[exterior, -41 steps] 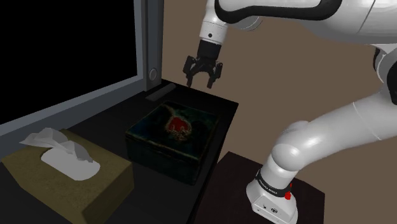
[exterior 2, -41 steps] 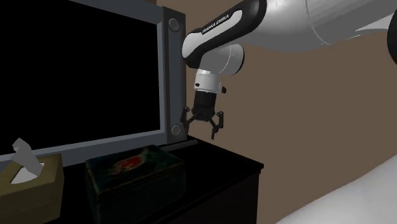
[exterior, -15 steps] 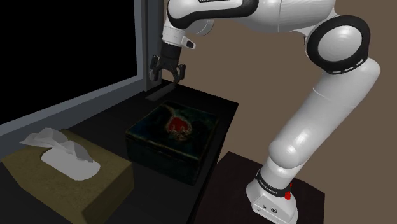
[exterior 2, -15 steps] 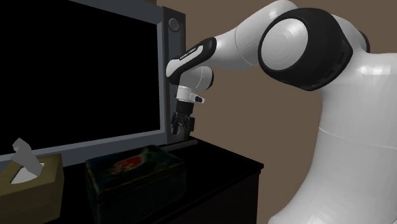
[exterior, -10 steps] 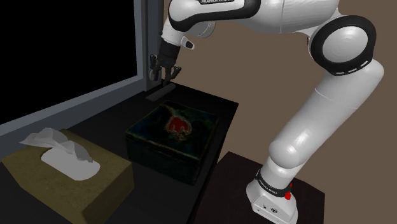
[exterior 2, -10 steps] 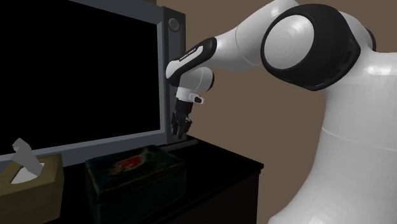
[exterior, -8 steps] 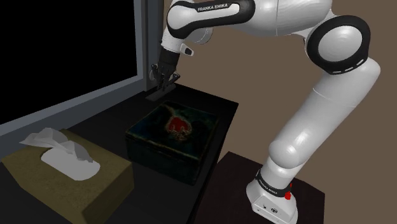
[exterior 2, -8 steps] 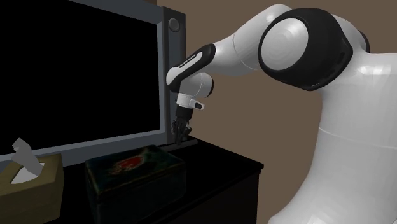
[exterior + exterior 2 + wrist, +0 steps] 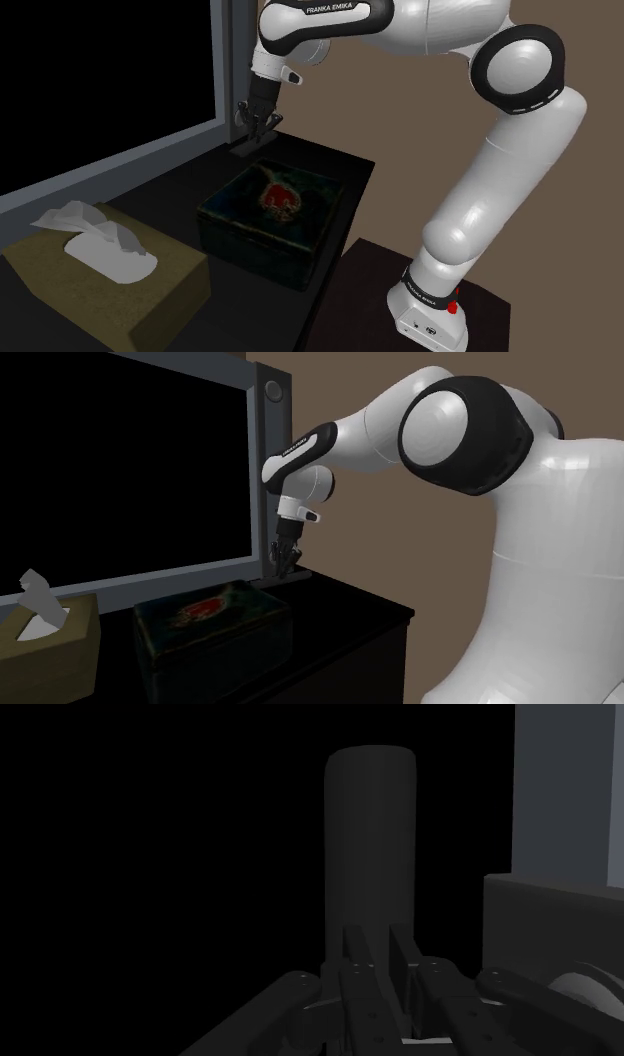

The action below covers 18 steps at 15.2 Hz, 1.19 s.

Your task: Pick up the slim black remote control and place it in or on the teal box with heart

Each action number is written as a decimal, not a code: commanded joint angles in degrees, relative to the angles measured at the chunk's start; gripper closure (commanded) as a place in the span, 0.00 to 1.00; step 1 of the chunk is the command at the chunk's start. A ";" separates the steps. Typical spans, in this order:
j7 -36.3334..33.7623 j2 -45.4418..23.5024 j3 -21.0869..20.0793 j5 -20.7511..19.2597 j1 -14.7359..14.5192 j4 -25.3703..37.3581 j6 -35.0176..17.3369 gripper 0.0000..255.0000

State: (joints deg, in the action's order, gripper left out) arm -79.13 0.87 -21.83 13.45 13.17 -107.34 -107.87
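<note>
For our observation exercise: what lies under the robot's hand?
The slim dark remote lies under the hand, on the dark cabinet top. The hand covers part of it.

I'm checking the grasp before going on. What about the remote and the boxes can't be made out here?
Remote: buttons lost in darkness in the wrist view; in the shoulder view the gripper covers part of it.
Dark box: lid picture seen too flat to read in the second exterior view.
Tissue box: cut off by that view's left edge.

Tissue box (image 9: 165,278) on dark cabinet (image 9: 350,614); television (image 9: 130,462) behind.
</note>
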 commanded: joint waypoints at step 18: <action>-3.30 -2.43 -0.09 -0.89 -0.29 15.12 13.95 1.00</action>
State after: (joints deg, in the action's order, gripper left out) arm -82.17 -1.81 -21.84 12.49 12.97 -93.17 -93.25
